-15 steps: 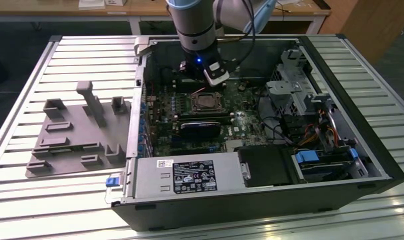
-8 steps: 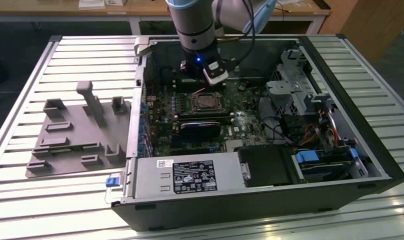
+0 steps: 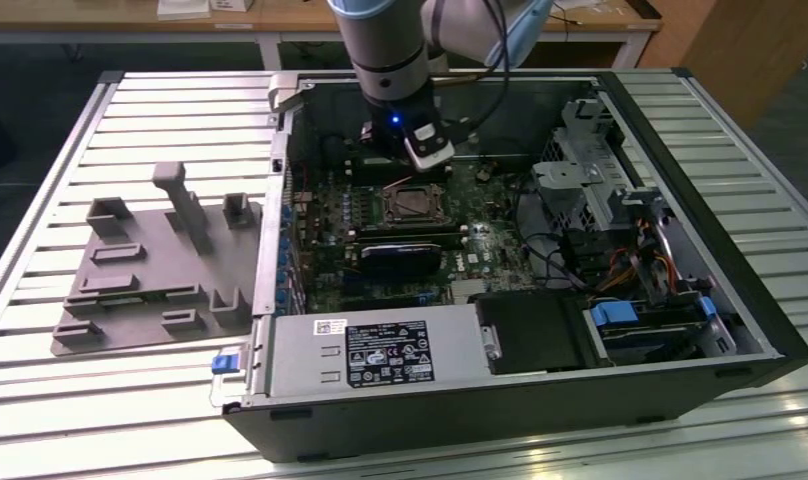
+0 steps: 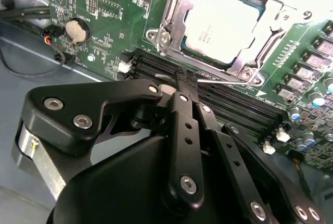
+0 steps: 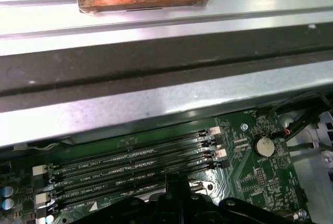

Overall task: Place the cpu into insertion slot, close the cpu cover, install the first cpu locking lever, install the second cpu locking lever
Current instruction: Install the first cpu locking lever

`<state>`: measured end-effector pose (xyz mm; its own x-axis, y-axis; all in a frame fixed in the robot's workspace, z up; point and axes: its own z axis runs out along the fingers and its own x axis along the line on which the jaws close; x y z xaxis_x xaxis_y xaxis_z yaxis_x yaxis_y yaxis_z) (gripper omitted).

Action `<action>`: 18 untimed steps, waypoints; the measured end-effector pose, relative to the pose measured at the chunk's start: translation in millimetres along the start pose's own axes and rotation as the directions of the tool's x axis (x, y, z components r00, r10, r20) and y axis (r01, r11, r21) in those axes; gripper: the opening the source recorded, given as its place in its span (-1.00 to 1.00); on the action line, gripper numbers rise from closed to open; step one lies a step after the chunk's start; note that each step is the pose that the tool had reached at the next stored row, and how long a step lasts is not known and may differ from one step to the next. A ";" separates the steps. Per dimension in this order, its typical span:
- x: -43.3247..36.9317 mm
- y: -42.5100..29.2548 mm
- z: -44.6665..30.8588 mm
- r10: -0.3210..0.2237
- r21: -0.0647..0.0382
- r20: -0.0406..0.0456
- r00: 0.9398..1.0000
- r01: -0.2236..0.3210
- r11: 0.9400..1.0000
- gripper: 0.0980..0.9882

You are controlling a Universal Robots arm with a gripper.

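Slatted metal table [image 3: 137,100] carries the open computer case [image 3: 724,300], and my gripper [image 4: 185,78] hangs inside it over the black memory slots [image 4: 229,104], fingertips pressed together on nothing. Just beside it the cpu [image 4: 223,23] lies in the insertion slot [image 3: 411,205], with the cpu cover [image 4: 176,13] lying flat around it.

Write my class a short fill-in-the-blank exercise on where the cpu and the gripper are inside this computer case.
1. The insertion slot holds the ____.
2. The circuit board is coloured ____.
3. The gripper hangs above the black memory slots with its fingers ____.
Missing words: cpu; green; shut.
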<state>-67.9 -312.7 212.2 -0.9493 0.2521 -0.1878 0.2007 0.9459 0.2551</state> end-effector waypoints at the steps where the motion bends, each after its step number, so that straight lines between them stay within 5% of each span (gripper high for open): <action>1: 0.4 -0.2 0.4 0.007 0.002 0.003 1.000 -0.007 1.000 -0.99; 18: 5.6 4.9 6.8 0.062 0.020 0.022 0.998 -0.063 0.998 -0.99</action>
<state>-70.6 -305.2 205.9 -0.9294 0.3149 -0.1924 0.2647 0.9322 0.2469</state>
